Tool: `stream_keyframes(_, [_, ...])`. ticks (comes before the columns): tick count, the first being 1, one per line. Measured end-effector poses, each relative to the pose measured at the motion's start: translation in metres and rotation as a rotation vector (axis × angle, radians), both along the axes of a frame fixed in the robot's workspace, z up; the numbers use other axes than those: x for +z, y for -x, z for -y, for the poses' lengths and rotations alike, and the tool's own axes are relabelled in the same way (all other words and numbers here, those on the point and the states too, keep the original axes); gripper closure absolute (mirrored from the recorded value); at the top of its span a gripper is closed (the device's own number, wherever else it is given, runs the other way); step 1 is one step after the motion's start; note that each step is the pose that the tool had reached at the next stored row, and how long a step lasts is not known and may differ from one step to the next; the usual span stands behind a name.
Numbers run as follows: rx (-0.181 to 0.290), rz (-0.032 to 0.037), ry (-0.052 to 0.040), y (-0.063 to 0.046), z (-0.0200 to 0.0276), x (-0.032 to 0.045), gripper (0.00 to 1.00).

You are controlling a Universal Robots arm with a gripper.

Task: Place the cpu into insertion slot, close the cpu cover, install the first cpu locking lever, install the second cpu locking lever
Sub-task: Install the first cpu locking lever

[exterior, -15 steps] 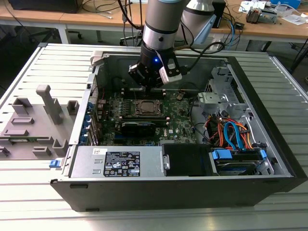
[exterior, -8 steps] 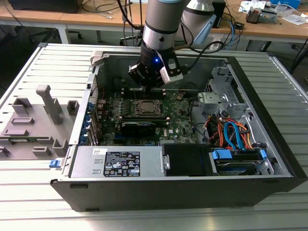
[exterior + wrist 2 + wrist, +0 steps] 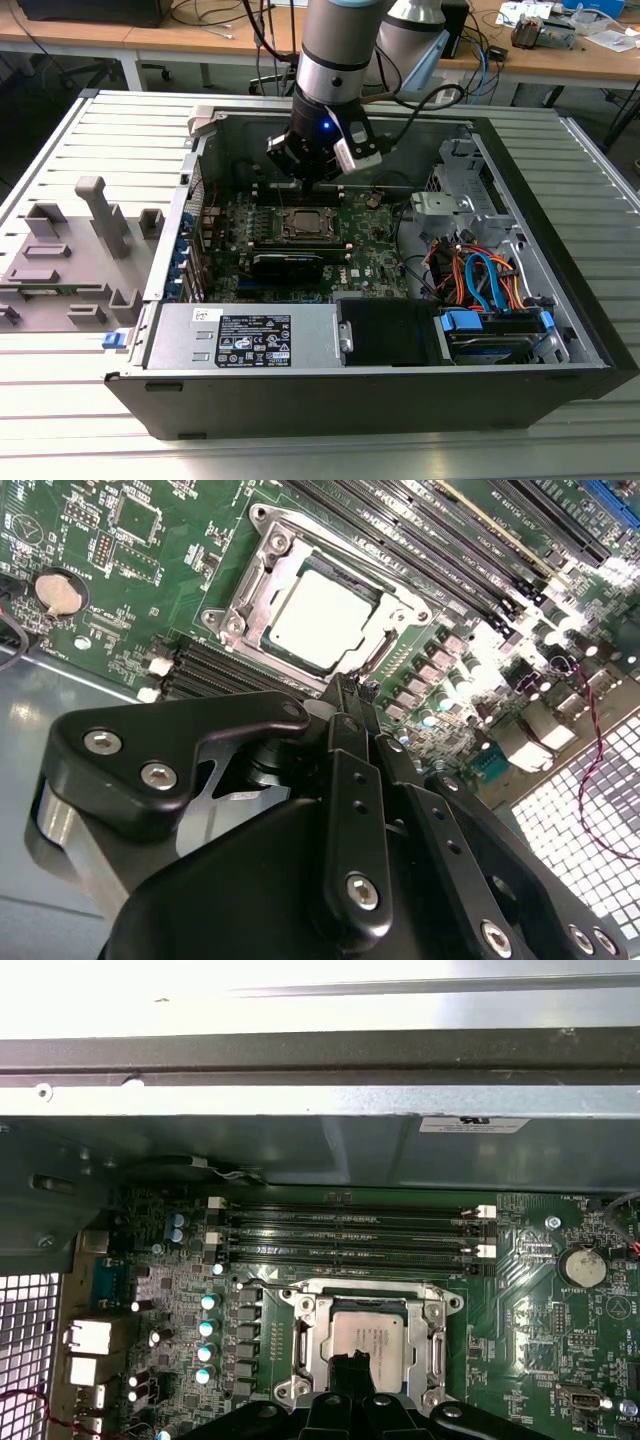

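Second wrist view: the cpu (image 3: 318, 620) sits in the slot (image 3: 262, 575) under the cover (image 3: 385, 650), upper centre. The gripper (image 3: 352, 692) hovers just below it, fingers pressed together.

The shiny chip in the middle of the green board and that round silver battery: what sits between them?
In the first wrist view, between the cpu and the coin battery lie the cpu cover framing the chip, then green circuit board with small components.

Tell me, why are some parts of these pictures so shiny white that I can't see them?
In the second wrist view, glare whitens the cpu top and washes out the board parts beside the memory slots; the gripper close to the lens looks dark and huge. In the first wrist view, the table top glows blank white. The exterior view is evenly lit.
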State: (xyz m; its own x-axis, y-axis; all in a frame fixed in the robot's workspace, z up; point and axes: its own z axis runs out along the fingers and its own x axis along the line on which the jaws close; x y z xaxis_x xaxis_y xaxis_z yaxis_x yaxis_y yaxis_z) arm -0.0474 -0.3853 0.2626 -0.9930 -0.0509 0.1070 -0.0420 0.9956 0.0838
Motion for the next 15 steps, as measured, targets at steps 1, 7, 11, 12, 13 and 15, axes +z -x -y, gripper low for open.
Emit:
stream_keyframes(1, [0.004, 0.0000, -0.0005, 0.0000, 0.0000, 0.0000, 0.89])
stream_keyframes(7, [0.023, 0.0000, -0.0049, 0.0000, 0.0000, 0.0000, 0.89])
stream_keyframes(11, [0.030, -0.0001, -0.0055, 0.0000, 0.0000, 0.0001, 0.89])
stream_keyframes(12, [0.030, 0.0000, -0.0056, 0.0000, 0.0000, 0.0000, 0.89])
stream_keyframes(13, [0.030, 0.0008, -0.0056, 0.0000, 0.0000, 0.0000, 0.89])
stream_keyframes(15, [0.030, 0.0122, -0.0054, 0.0000, 0.0000, -0.0001, 0.89])
